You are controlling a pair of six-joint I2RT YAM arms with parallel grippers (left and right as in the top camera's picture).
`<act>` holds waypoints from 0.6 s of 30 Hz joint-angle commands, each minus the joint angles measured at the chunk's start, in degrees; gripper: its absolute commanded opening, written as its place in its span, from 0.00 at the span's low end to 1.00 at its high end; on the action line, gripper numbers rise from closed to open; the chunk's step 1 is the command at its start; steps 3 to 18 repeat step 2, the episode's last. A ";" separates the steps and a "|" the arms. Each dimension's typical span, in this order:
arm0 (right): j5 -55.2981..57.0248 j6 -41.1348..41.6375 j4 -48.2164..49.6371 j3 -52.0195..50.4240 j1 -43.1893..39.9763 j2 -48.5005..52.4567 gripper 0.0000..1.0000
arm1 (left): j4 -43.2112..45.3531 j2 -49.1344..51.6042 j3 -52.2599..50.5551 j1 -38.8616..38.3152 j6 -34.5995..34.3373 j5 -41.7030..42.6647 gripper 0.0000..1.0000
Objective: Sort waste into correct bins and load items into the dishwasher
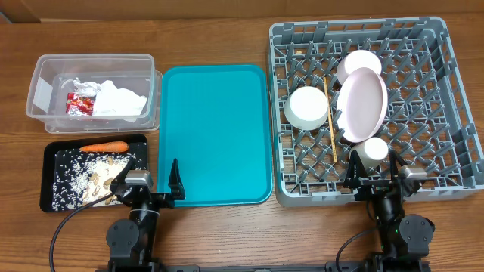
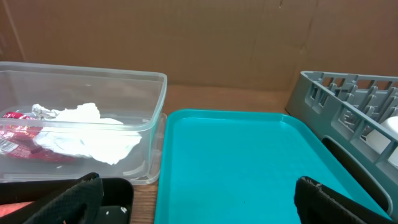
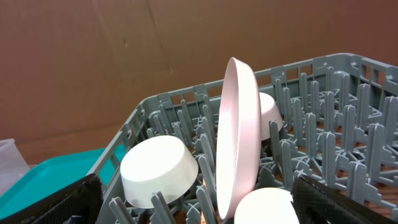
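Observation:
White napkins [image 1: 119,100] and a red wrapper [image 1: 79,104] lie in the clear tub [image 1: 94,57]. An orange carrot [image 1: 103,146] and rice scraps [image 1: 76,177] sit in the black tray [image 1: 49,151]. The grey dish rack [image 1: 423,136] holds an upright plate [image 1: 361,106], two bowls [image 1: 308,106] [image 1: 357,64], chopsticks [image 1: 330,121] and a cup [image 1: 373,151]. My left gripper [image 1: 148,185] [image 2: 199,199] stands open and empty between the black tray and the teal tray. My right gripper [image 1: 376,175] [image 3: 202,202] is open at the rack's near edge, with the cup [image 3: 264,208] just ahead of its jaws.
The teal serving tray [image 1: 215,113] lies bare between the bins and the rack. A brown cardboard wall [image 2: 199,43] stands behind the table. Tub [image 2: 87,81] and rack [image 2: 348,106] flank the teal tray [image 2: 249,168] in the left wrist view.

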 commanded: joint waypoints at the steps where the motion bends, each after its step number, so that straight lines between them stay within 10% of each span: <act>1: -0.31 -0.24 0.33 -0.61 -0.04 -0.66 1.00 | 0.13 -0.72 -0.42 0.39 0.83 -0.59 1.00; 18: -0.33 -0.24 0.33 -0.61 -0.04 -0.66 1.00 | 0.13 -0.72 -0.42 0.39 0.81 -0.59 1.00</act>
